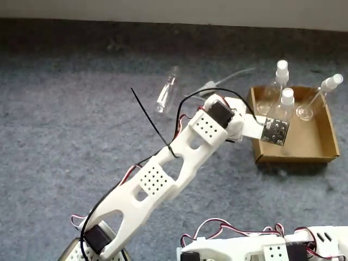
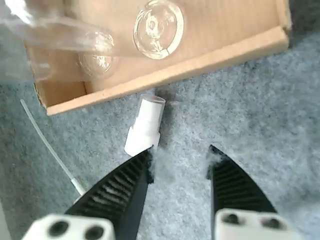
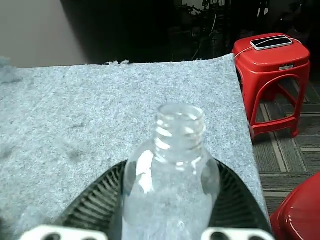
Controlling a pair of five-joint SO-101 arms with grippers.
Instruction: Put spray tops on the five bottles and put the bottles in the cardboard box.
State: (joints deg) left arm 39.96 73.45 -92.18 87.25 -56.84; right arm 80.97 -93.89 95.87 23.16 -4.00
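1. The left gripper (image 2: 180,151) is released, jaws apart, near a spray top (image 2: 145,125).
2. The spray top lies flat just beside the cardboard box (image 2: 200,62), with its long axis toward the box.
3. The right gripper (image 3: 170,167) grasps a bottle (image 3: 179,127), with the open neck pointing away from the wrist.

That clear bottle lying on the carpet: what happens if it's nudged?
The bottle looks round and empty, so probably light and apt to roll; the fuzzy carpet may slow it. Its smooth wall might slip when grasped.
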